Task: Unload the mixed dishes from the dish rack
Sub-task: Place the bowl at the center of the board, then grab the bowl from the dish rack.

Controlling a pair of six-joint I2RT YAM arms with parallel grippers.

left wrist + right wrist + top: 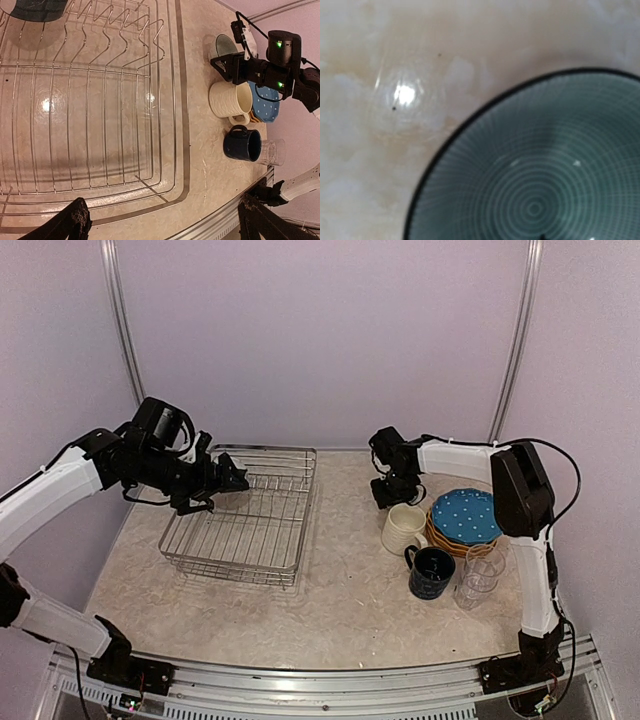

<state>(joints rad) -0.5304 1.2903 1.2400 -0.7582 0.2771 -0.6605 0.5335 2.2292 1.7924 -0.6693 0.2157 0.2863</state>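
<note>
The dish rack [245, 525], a silver wire basket, has a dark dish in it at the top left of the left wrist view [100, 115]. My left gripper [238, 480] hovers over its far left part, open and empty [162, 201]. My right gripper [388, 490] sits low over the bowl [545, 180], whose grey-green ringed inside fills the right wrist view; its fingers do not show there. On the table right of the rack stand the cream mug [403, 528], the navy mug [432, 572], the blue dotted plate [465, 515] on an orange stack, and clear glasses [480, 575].
The unloaded dishes crowd the right side of the table [340, 610]. Purple walls close in on three sides. A metal rail [330, 675] runs along the near edge by the arm bases.
</note>
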